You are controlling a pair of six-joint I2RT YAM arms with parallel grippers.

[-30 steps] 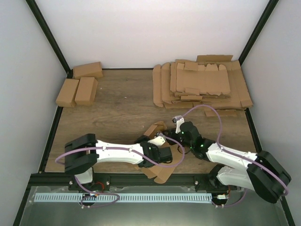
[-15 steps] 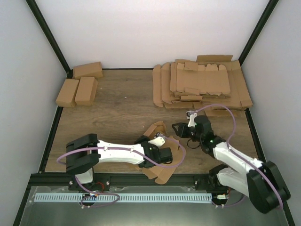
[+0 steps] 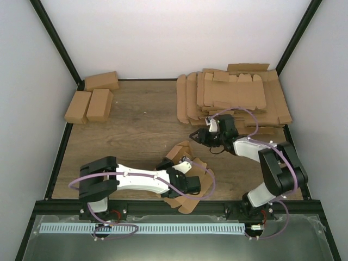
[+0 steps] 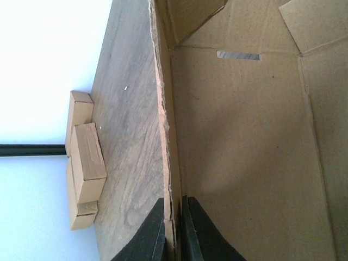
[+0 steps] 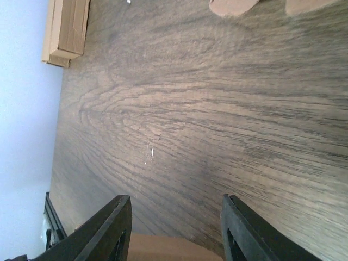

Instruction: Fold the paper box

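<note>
We pulled the right gripper (image 5: 175, 206) away open and empty, leaving the left gripper (image 4: 174, 205) alone pinching a wall of the brown cardboard paper box (image 4: 244, 141).

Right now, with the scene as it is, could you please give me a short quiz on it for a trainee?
1. True or false: the left gripper is shut on an edge of the paper box.
2. The right gripper is: A) shut on the box; B) open, holding nothing; C) gripping a flat blank.
3. How many folded cartons lie at the far left of the table?
Key: 1 true; 2 B; 3 three.
</note>
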